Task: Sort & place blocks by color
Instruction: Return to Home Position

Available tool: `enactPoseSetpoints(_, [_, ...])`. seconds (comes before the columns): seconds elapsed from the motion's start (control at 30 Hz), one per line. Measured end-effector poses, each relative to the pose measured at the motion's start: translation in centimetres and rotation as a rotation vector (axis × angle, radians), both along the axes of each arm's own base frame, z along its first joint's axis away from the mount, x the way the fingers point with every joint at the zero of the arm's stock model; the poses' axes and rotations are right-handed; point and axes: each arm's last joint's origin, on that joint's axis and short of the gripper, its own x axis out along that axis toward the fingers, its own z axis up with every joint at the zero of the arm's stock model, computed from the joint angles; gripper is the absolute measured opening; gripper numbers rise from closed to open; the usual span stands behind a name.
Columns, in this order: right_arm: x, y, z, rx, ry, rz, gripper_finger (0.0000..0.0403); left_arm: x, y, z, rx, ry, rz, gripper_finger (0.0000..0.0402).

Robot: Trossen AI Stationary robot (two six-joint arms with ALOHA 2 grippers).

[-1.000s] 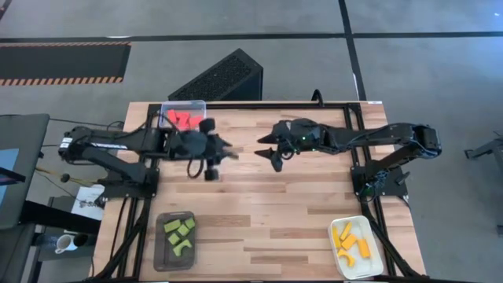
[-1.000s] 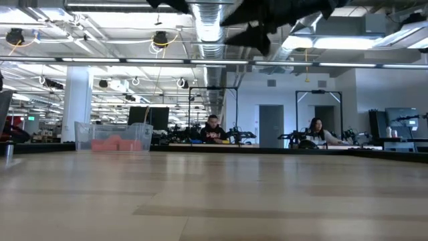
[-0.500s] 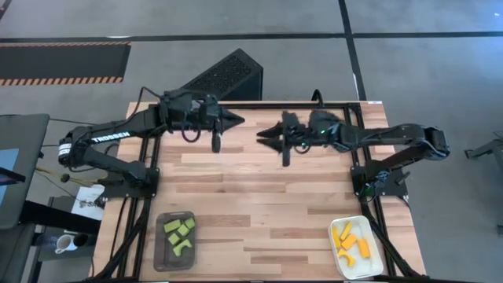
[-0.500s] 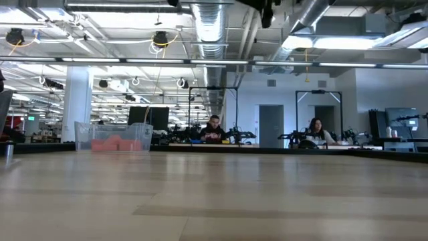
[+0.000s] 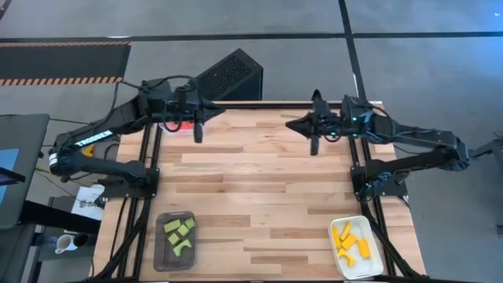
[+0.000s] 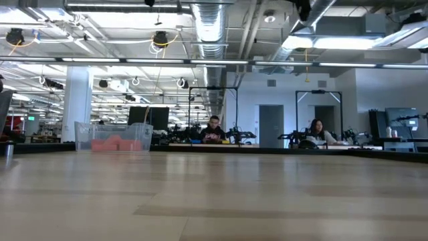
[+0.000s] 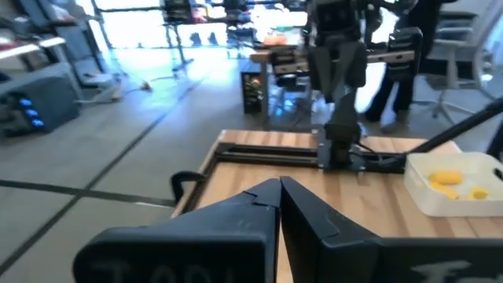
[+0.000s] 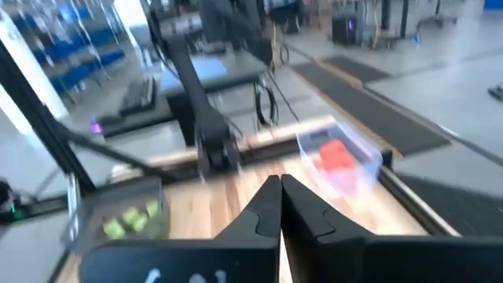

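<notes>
Red blocks (image 8: 334, 155) lie in a clear tray (image 6: 114, 137) at the table's far left corner; in the high view my left arm covers it. Green blocks (image 5: 178, 233) lie in a dark grey tray (image 5: 159, 244) at the near left. Yellow blocks (image 5: 348, 240) lie in a white tray (image 5: 369, 263) at the near right. My left gripper (image 5: 220, 110) is shut and empty, raised over the far left corner. My right gripper (image 5: 288, 124) is shut and empty, raised near the far edge, right of centre. The two point at each other.
A black slatted box (image 5: 224, 76) stands on the floor just beyond the far edge. Black frame rails (image 5: 361, 169) run along the table's left and right sides. The bare wooden tabletop (image 5: 251, 196) lies between the trays. People sit at desks (image 6: 214, 130) in the room behind.
Both grippers have shut, risen and drawn back from the table's middle toward the far edge. The left one went to the far left corner over the clear tray. The right one went toward the right edge. No block has moved.
</notes>
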Motion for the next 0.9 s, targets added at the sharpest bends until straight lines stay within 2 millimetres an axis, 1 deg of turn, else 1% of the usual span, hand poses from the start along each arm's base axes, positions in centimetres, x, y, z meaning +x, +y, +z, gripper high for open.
enactPoseSetpoints(0.1, [-1.8,0.3,-0.2,-0.002,0.078,-0.025,0.0007,-1.8,-0.5,-0.2,0.009,-0.018,0.047,0.0])
enactPoseSetpoints(0.2, [-3.4,0.7,-0.3,0.003,0.136,-0.035,0.0008,-3.8,-1.1,-1.1,-0.002,-0.035,0.118,0.0])
enactPoseSetpoints(0.37, [-5.5,1.5,-0.1,0.004,0.163,-0.02,0.0011,-6.7,-2.1,-3.9,-0.064,-0.074,0.188,0.0])
enactPoseSetpoints(0.5, [-6.7,1.8,-0.5,0.001,0.162,-0.017,0.0004,-8.8,-2.8,-6.1,-0.113,-0.165,0.233,0.0])
enactPoseSetpoints(0.6, [-7.3,1.9,-1.4,-0.002,0.141,-0.019,0.0008,-10.2,-3.3,-7.6,-0.145,-0.226,0.26,0.0])
enactPoseSetpoints(0.73, [-7.5,1.9,-3.2,0.0,0.133,-0.024,0.0004,-11.7,-3.8,-9.5,-0.186,-0.276,0.316,0.0])
enactPoseSetpoints(0.9, [-7.8,2.0,-5.5,0.031,0.075,-0.032,0.0005,-13.1,-4.3,-11.3,-0.202,-0.315,0.322,0.0])
